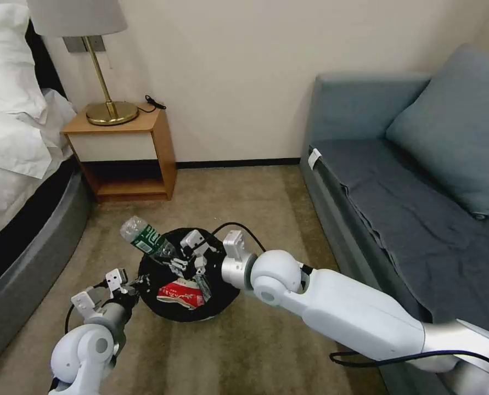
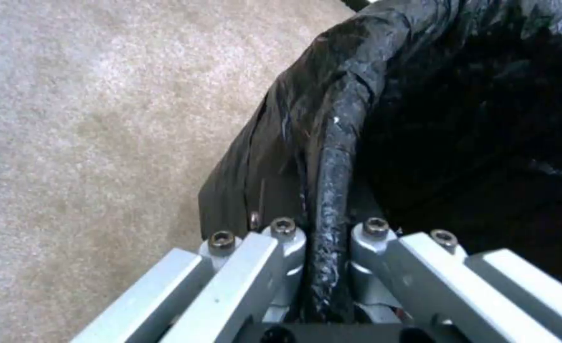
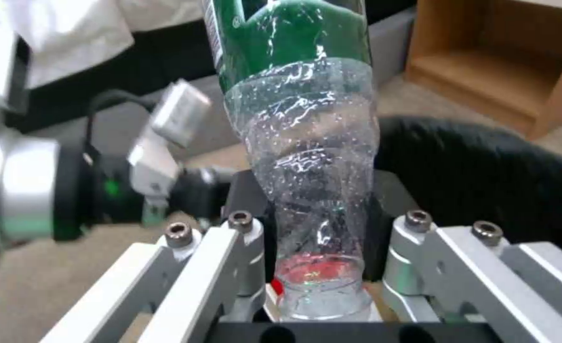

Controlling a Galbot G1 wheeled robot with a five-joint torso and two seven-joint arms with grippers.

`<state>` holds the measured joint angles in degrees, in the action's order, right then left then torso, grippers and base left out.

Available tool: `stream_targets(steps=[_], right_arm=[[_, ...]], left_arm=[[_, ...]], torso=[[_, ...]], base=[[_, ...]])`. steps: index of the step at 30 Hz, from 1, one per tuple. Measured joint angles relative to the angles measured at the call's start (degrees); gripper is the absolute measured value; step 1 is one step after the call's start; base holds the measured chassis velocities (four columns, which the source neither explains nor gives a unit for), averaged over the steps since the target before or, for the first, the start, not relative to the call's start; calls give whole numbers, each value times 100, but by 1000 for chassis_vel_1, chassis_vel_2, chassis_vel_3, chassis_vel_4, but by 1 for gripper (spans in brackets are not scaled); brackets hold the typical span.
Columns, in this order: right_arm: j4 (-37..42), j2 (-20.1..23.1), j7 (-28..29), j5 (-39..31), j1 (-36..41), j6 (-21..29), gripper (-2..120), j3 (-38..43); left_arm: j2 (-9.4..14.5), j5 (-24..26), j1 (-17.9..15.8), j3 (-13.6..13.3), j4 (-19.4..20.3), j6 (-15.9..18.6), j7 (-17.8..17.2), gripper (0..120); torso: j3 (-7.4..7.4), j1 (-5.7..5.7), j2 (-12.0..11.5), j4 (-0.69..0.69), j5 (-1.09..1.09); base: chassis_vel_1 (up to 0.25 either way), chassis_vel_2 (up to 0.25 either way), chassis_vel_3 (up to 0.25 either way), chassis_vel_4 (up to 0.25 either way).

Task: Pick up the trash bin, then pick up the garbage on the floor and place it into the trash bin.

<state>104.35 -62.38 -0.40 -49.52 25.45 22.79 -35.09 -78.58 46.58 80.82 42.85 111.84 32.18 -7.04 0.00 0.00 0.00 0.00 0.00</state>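
Note:
The trash bin (image 1: 225, 302), lined with a black bag, stands on the carpet in front of me. My left gripper (image 1: 134, 288) is shut on its near-left rim; the left wrist view shows the bag-covered rim (image 2: 332, 157) pinched in the left gripper (image 2: 328, 238). My right gripper (image 1: 183, 262) hangs over the bin's mouth, its opening fingers around the neck end of a clear green-labelled bottle (image 1: 142, 237), a piece of the garbage. The bottle (image 3: 306, 133) leans out past the bin's far-left rim. A red-and-white snack packet (image 1: 181, 293) lies inside the bin.
A bed (image 1: 13, 181) runs along the left and a wooden nightstand (image 1: 126, 159) with a brass lamp (image 1: 110, 107) stands at the back. A blue-grey sofa (image 1: 398, 192) fills the right side. Open carpet (image 1: 244, 197) lies beyond the bin.

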Motion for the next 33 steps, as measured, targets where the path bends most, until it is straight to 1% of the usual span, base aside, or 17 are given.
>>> stream_targets(steps=[3,6,7,10,11,12,15,16,17,21,23,25,26,29,30,31,33], right_arm=[[0,69,-7,46,49,-2,26,6],[11,121,-10,132,144,-6,42,27],[11,121,-10,132,144,-6,42,27],[17,125,-11,192,222,-11,55,70],[21,125,-11,198,228,-12,58,76],[21,125,-11,198,228,-12,58,76],[35,123,-13,211,244,-16,76,111],[37,122,-15,217,249,-18,79,118],[37,122,-15,217,249,-18,79,118],[57,122,38,317,306,-38,96,210],[82,120,143,364,346,-42,99,265],[165,92,552,465,465,-40,100,384],[165,92,552,465,465,-40,100,384],[228,24,1123,690,738,-76,100,649],[239,26,1204,849,861,-105,100,789],[239,26,1204,849,861,-105,100,789],[356,150,1299,1166,1203,-137,100,1228]], left_arm=[[16,41,2,27,11,10,-8,3],[37,101,9,56,38,25,-40,3],[37,101,9,56,38,25,-40,3],[40,130,23,65,66,40,-63,3],[40,133,26,65,69,41,-65,3],[40,133,26,65,69,41,-65,3],[22,144,53,68,92,49,-72,3],[17,147,61,69,97,52,-74,3],[17,147,61,69,97,52,-74,3],[14,192,82,103,113,77,-100,3],[14,219,88,114,115,93,-124,3],[4,260,98,125,115,103,-169,3],[4,260,98,125,115,103,-169,3],[-43,284,102,133,112,103,-207,3],[-54,287,109,136,109,103,-217,3],[-54,287,109,136,109,103,-217,3],[-65,311,135,149,107,109,-241,3]], torso=[[0,0,0,-1,0],[0,0,0,0,0],[0,0,0,0,0],[0,0,0,-1,0],[0,0,0,0,0],[0,0,0,0,0],[0,0,0,-1,0],[0,0,0,0,0],[0,0,0,0,0],[0,0,0,0,0],[0,0,0,0,0],[0,0,0,0,0],[0,0,0,0,0],[0,0,0,1,0],[0,0,0,0,1],[0,0,0,0,1],[0,0,0,0,0]], base=[[0,0,0,0],[0,0,0,0],[0,0,0,0],[0,0,0,0],[0,0,0,0],[0,0,0,0],[0,0,0,0],[0,0,0,0],[0,0,0,0],[0,0,0,0],[0,0,0,0],[0,0,0,0],[0,0,0,0],[0,0,0,0],[0,0,0,0],[0,0,0,0],[0,0,0,0]])
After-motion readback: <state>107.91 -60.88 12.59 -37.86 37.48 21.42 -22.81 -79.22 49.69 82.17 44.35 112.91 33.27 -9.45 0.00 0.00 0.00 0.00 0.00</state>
